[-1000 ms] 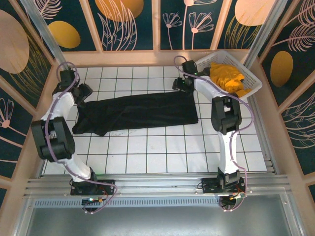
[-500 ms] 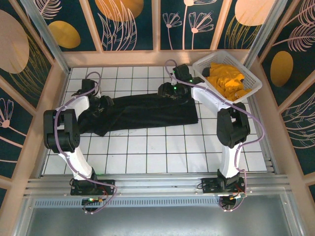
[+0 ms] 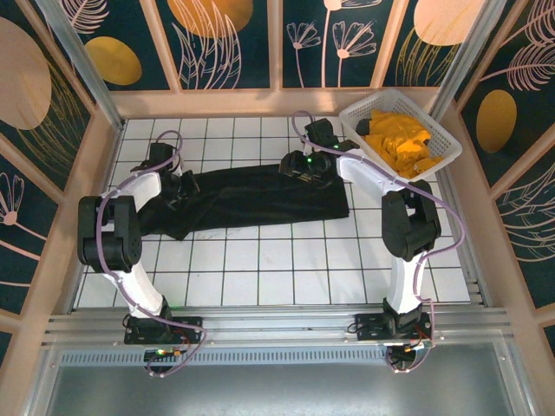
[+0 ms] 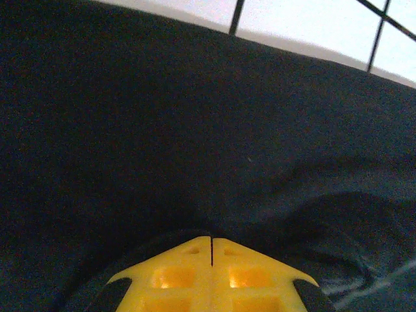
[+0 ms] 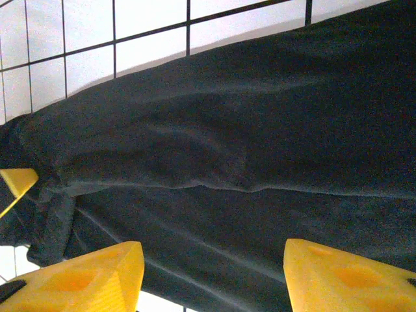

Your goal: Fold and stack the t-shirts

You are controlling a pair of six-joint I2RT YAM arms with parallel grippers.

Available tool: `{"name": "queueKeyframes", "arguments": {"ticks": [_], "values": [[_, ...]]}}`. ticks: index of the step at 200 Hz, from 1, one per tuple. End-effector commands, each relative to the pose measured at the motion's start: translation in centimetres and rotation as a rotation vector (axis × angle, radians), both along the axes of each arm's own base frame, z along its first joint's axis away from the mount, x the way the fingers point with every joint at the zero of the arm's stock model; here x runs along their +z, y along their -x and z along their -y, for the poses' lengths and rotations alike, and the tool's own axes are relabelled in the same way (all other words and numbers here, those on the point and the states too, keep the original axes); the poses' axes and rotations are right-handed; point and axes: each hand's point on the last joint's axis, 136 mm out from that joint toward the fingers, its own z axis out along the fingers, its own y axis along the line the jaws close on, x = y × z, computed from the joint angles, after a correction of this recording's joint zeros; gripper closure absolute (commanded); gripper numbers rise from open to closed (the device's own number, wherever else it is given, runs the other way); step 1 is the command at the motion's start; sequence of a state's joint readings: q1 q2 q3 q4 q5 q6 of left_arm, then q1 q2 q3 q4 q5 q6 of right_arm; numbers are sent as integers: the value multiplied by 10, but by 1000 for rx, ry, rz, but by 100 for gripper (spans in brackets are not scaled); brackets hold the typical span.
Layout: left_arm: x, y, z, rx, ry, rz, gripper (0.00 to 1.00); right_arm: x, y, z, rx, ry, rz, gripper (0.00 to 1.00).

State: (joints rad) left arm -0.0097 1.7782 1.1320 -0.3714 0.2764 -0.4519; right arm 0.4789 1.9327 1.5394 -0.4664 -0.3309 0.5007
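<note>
A large black t-shirt point(image 3: 251, 195) lies stretched lengthwise across the white tiled table, with its left end bunched. My left gripper point(image 3: 184, 185) sits on that left part. In the left wrist view its yellow fingertips point(image 4: 212, 238) meet, shut on a pucker of the black cloth point(image 4: 195, 130). My right gripper point(image 3: 293, 165) hovers at the shirt's far edge, right of centre. In the right wrist view it point(image 5: 211, 263) stands open with the black cloth point(image 5: 260, 130) below and nothing between its fingers. Orange-yellow t-shirts point(image 3: 399, 139) lie crumpled in the basket.
The white lattice basket point(image 3: 368, 99) stands at the back right corner, tilted against the wall. Bare white tiles point(image 3: 260, 277) stretch from the shirt to the near rail. Wooden frame walls close in the table on three sides.
The left arm swung in from the far left onto the shirt's left part and its gripper shut on the cloth. The right gripper moved left along the shirt's far edge.
</note>
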Motion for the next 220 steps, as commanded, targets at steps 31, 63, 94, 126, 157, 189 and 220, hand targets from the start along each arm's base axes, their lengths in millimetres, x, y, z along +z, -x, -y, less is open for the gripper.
{"name": "queueKeyframes", "arguments": {"ticks": [31, 63, 94, 126, 157, 189, 220], "values": [[25, 46, 47, 131, 166, -63, 100, 15, -2, 5, -22, -10, 39, 41], [16, 71, 66, 196, 210, -146, 100, 10, 0, 10, -29, -9, 31, 41], [7, 82, 86, 178, 239, -199, 100, 2, 4, 18, -42, -4, 14, 41], [-2, 87, 103, 177, 263, -247, 100, -7, 8, 27, -60, -1, -6, 41], [-3, 88, 124, 180, 367, -268, 85, -11, 11, 33, -71, 2, -15, 42], [5, 95, 117, 163, 267, -287, 67, -13, 13, 35, -77, 1, -16, 41], [48, 84, 113, 136, 246, -186, 53, -12, 12, 34, -83, -9, -15, 42]]}}
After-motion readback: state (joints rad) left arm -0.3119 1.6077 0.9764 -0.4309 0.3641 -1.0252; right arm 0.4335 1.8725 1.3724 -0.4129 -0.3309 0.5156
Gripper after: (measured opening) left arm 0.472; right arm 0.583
